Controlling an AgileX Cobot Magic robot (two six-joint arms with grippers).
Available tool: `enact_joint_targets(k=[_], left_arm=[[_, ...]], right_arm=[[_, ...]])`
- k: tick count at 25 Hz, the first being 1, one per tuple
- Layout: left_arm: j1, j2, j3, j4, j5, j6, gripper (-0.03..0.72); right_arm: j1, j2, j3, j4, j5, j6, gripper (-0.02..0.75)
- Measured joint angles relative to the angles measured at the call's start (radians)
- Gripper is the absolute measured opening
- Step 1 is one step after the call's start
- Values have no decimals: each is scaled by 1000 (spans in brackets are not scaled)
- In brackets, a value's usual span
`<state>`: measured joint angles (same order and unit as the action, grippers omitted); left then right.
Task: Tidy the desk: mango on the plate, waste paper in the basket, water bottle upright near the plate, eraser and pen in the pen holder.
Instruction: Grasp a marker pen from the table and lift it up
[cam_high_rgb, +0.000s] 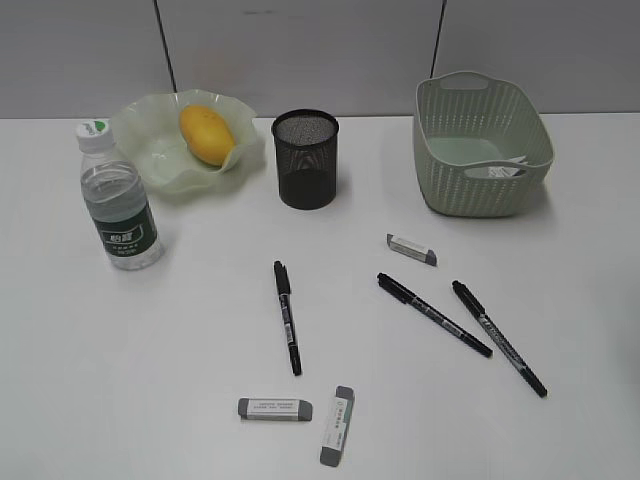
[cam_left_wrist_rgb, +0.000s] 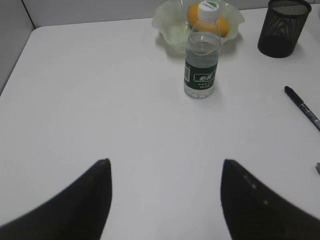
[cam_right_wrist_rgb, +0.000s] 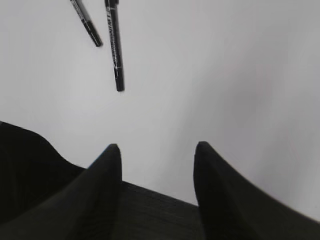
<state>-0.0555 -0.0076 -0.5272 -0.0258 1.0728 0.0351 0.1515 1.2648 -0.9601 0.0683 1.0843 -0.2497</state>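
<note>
Both grippers, left (cam_left_wrist_rgb: 165, 172) and right (cam_right_wrist_rgb: 157, 155), stand apart-jawed, holding nothing. Remaining: slim black pens (cam_high_rgb: 288, 316) and grey-white erasers (cam_high_rgb: 275, 409) lying loose on the desk. Recommend grasping each pen mid-barrel, then lowering it vertically into the black wire-mesh cylindrical pen holder (cam_high_rgb: 306, 160).

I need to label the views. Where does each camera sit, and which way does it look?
Exterior: raised in front, slanting down at desk; no robot parts.
Left wrist: behind open left gripper, facing bottle and plate.
Right wrist: above open right gripper, facing two pens.
Shared: bottle, plate, pens with exterior.
</note>
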Motion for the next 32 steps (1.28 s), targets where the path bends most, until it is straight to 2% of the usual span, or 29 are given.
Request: enact_joint_targets(k=[4, 14, 21, 32], left_arm=[[0, 0, 0, 0, 0, 0, 515], [0, 0, 0, 0, -1, 0, 515], [0, 0, 0, 0, -2, 0, 515], [0, 0, 0, 0, -2, 0, 515]], right_arm=[[100, 143, -70, -7, -55, 3, 385], [232, 482, -173, -4, -183, 43, 385], [243, 651, -174, -7, -284, 83, 384], [243, 725, -175, -45, -390, 91, 351]])
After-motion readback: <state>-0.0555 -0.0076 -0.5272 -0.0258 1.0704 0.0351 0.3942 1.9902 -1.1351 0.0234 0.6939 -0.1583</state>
